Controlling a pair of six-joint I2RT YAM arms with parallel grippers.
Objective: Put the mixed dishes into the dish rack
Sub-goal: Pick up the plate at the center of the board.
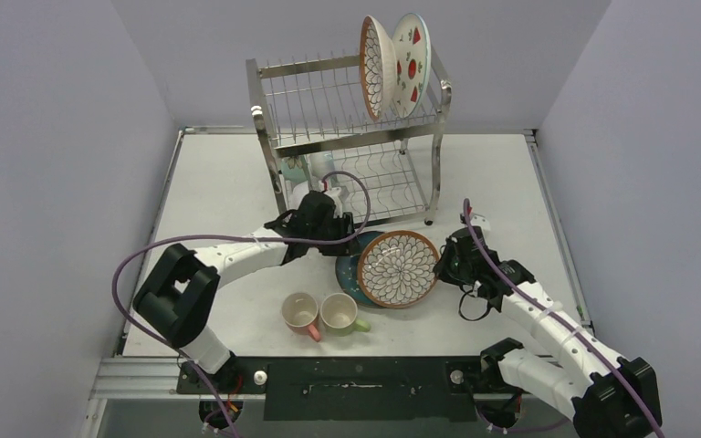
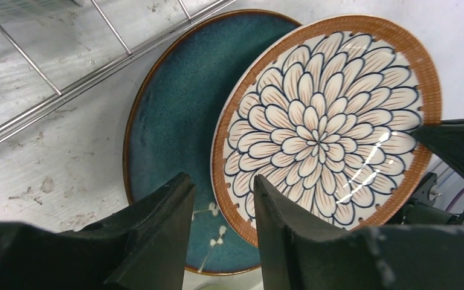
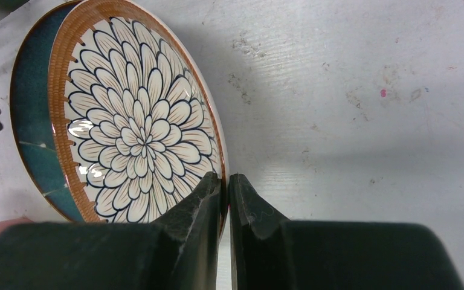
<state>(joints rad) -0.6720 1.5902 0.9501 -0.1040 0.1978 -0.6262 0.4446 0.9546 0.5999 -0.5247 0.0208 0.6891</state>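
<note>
Round ceramic petal plate [image 1: 399, 267], white with dark-outlined petals and a brown ribbed rim, is near the middle of the white worktop [image 1: 219, 182], just in front of the rack. It is round, so no long axis. Patterned face is up and tilted, not flat. Its left part overlaps a dark teal glazed round plate [image 1: 349, 270] lying flat beneath it.

Right hand [image 3: 225, 181] is clamped on the petal plate's right rim, fingers nearly together with the rim edge pinched between them. Left hand [image 2: 222, 184] is at the opposite rim, jaws apart and straddling it. One finger [image 2: 284, 223] is over the patterned face, the other outside over the teal plate. Teal shows between that outer finger and the rim, so no grip there. The petal plate lies between the two hands.

Only the top view shows the rest. Pale pink ceramic mug [image 1: 299, 313] and light green ceramic mug [image 1: 340, 313] stand just beside each other, mouths up, nearer the front edge than the plates. Tall two-tier shiny steel wire dish rack [image 1: 329, 96] stands at the far side. At the right end of its upper tier two plates stand on edge, leaning together: a second brown-rimmed petal-pattern plate [image 1: 376, 68] and a white strawberry plate [image 1: 411, 64].

Left wrist view adds white blossom marks on the teal plate, rack wires at top left and the right hand's dark finger at the far rim. Right wrist view alone shows the pinch close up.
</note>
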